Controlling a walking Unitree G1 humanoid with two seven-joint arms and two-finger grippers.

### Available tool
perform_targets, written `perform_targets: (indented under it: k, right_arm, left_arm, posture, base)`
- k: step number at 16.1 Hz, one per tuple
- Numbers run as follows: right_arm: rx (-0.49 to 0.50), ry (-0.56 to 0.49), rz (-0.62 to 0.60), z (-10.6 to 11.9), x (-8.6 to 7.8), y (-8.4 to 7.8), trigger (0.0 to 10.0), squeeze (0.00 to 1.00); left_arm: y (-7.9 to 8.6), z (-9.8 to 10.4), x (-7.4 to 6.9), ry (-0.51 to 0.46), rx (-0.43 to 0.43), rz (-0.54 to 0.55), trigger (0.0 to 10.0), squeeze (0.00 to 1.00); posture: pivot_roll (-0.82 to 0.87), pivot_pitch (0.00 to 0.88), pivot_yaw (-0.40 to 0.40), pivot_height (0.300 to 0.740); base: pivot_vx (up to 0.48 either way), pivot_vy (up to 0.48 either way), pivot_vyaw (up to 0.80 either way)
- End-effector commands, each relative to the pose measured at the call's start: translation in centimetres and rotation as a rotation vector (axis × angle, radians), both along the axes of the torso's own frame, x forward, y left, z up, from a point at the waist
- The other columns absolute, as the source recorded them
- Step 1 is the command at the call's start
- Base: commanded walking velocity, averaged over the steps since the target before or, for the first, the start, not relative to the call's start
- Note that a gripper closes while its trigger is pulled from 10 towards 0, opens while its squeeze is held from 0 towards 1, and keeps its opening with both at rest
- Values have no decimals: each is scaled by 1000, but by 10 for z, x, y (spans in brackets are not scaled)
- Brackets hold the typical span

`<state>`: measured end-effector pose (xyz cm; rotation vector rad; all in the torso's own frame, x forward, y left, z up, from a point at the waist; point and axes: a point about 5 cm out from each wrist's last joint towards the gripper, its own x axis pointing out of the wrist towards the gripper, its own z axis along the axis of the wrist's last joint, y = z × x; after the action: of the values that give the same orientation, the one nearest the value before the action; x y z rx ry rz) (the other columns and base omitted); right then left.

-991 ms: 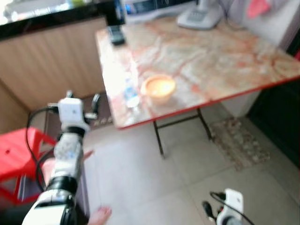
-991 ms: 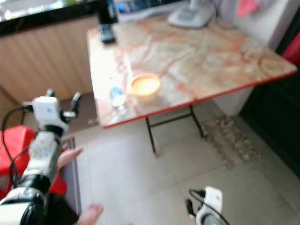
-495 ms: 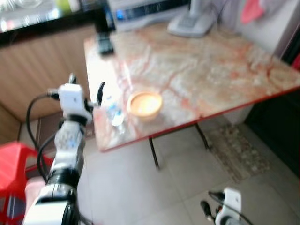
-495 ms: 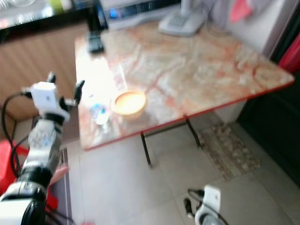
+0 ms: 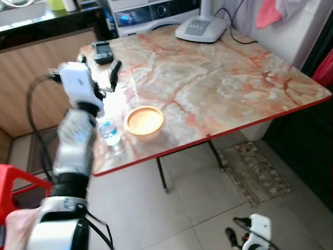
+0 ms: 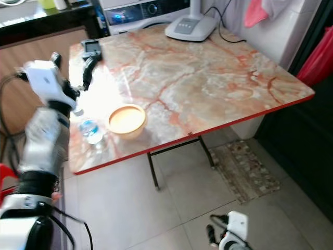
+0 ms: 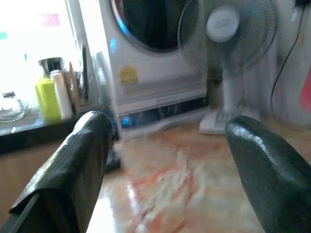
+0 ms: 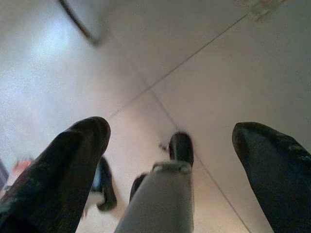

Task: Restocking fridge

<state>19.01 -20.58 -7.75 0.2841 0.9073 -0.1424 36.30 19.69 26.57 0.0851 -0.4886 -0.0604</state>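
A small clear water bottle [image 5: 109, 132] with a blue label stands near the left front edge of the marble-patterned table [image 5: 223, 83]. Right beside it sits an orange bowl [image 5: 144, 121]. My left gripper [image 5: 98, 70] is raised above the table's left side, just behind and above the bottle, open with nothing between its fingers [image 7: 82, 160]. In the left wrist view it points across the tabletop toward a fan [image 7: 227, 34] and a washing machine [image 7: 150, 53]. My right gripper [image 6: 223, 239] hangs low over the floor tiles, open and empty [image 8: 170, 160].
A fan base [image 5: 200, 27] and a black device [image 5: 102, 51] sit at the table's far side. A wooden counter [image 5: 31, 67] runs behind on the left. A red stool [image 5: 13, 179] stands at my left, a patterned mat [image 5: 255, 172] under the table's right end.
The camera has shifted and come nearer the table. My left arm has risen from beside the table edge to above the tabletop, behind the bottle. The right arm still hangs.
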Motion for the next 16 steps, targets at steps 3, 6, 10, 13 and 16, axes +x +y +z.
perform_targets:
  k: [3, 6, 10, 13, 16]
  right_arm:
    - [-17, 63, 31, -8, -18, -2, 10000, 0]
    - [-24, 90, 52, -13, -28, -3, 10000, 0]
    - [-37, 103, 83, -14, -36, -8, 10000, 0]
    - [-40, 99, 87, -14, -38, -11, 10000, 0]
    - [-39, 98, 93, -14, -39, -13, 10000, 0]
  left_arm:
    - [9, 13, -3, 196, 17, 20, 10000, 0]
    - [19, 21, -12, 388, 9, 33, 10000, 0]
    - [23, -9, -30, 649, 29, -58, 10000, 0]
    - [16, -2, -31, 687, 70, -99, 10000, 0]
    - [14, 3, -35, 685, 91, -95, 10000, 0]
  posture:
    - [122, 161, 60, 740]
    - [132, 172, 41, 740]
    - [136, 200, 29, 740]
    - [129, 213, 30, 740]
    - [129, 203, 23, 740]
  base:
    - [0, 0, 0]
    - [0, 0, 0]
    - [0, 0, 0]
    - [0, 0, 0]
    - [0, 0, 0]
